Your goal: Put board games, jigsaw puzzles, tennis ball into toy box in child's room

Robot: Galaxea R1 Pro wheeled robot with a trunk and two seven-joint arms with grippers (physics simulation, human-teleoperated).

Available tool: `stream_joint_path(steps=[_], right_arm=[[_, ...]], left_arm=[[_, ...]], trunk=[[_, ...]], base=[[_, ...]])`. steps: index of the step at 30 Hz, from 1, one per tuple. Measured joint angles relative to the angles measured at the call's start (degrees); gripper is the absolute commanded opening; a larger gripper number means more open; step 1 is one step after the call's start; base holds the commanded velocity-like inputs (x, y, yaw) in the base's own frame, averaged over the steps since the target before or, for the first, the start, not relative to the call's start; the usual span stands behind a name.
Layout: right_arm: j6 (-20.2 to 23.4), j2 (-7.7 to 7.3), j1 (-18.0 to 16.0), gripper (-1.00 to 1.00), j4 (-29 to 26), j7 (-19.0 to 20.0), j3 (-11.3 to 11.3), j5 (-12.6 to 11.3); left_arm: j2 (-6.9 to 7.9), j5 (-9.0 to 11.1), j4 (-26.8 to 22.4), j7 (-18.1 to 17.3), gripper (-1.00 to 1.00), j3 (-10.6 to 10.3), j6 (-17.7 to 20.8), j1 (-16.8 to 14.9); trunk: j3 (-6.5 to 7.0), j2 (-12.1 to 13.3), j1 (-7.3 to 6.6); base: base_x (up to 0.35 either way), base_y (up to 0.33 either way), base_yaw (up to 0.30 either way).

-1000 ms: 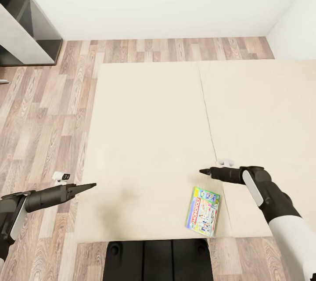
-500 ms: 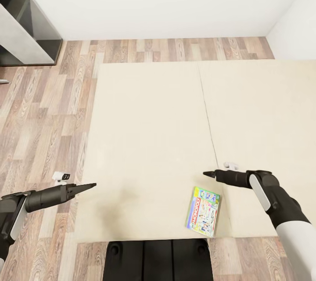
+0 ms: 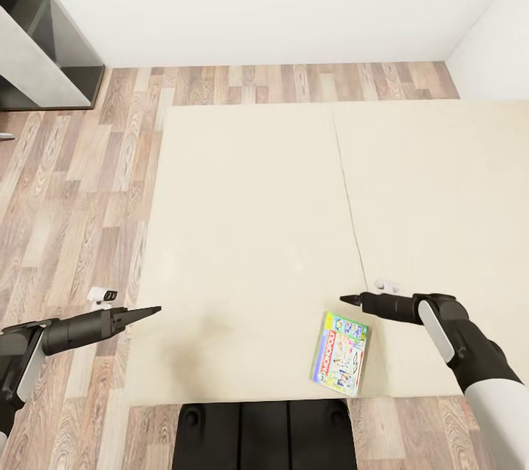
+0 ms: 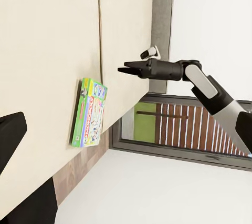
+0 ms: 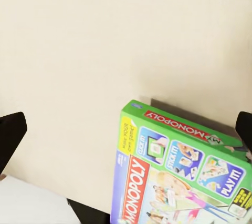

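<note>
On the bed (image 3: 250,235), near its front edge, lies a board game (image 3: 340,353). Right gripper (image 3: 345,299) hovers above it with fingers spread; left gripper (image 3: 153,310) is open too. A careless descent could push the thin box over that edge.

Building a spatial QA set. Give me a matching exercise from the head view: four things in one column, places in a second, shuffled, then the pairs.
Things:
1. green printed board game box
2. left end effector
3. right end effector
4. dark grey shelf unit

Places:
A. over the beige mattress, just beyond the box
B. far left corner, by the white wall
C. flat on the mattress near its front edge
D. at the mattress's left edge, over the wood-plank floor

Pairs: 1-C, 2-D, 3-A, 4-B
</note>
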Motion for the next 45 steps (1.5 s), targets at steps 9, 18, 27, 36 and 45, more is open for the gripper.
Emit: stream_joint_path(steps=[9, 18, 27, 36, 45], right_arm=[[-0.07, -1.08, 1.08, 1.0, 0.02, 1.16, -0.06, 0.0], [-0.23, -2.32, 1.4, 1.0, 0.02, 3.82, -0.07, 0.0], [-0.19, -2.52, 1.48, 1.0, 0.02, 4.36, -1.11, -0.01], [-0.1, -2.63, 1.53, 1.0, 0.21, 4.46, -1.9, -0.01], [-0.18, -3.31, 1.53, 1.0, 0.62, 4.49, -2.05, 0.0]], left_arm=[[-0.01, 0.0, 0.0, 0.0, 1.0, 0.0, 0.0, 0.01], [-0.03, 0.0, 0.0, 0.0, 1.0, 0.0, 0.0, 0.0], [-0.04, 0.0, 0.0, 0.0, 1.0, -0.07, 0.0, 0.02], [-0.06, 0.0, 0.0, 0.0, 1.0, -0.09, 0.0, 0.0], [-0.05, 0.0, 0.0, 0.0, 1.0, -0.09, 0.0, 0.01]], trunk=[[0.0, 0.0, 0.0], [0.04, 0.0, 0.0], [0.25, 0.0, 0.0], [0.5, 0.0, 0.0], [0.76, 0.0, 0.0]], base=[[0.0, 0.0, 0.0], [0.0, 0.0, 0.0], [0.0, 0.0, 0.0], [0.0, 0.0, 0.0], [0.0, 0.0, 0.0]])
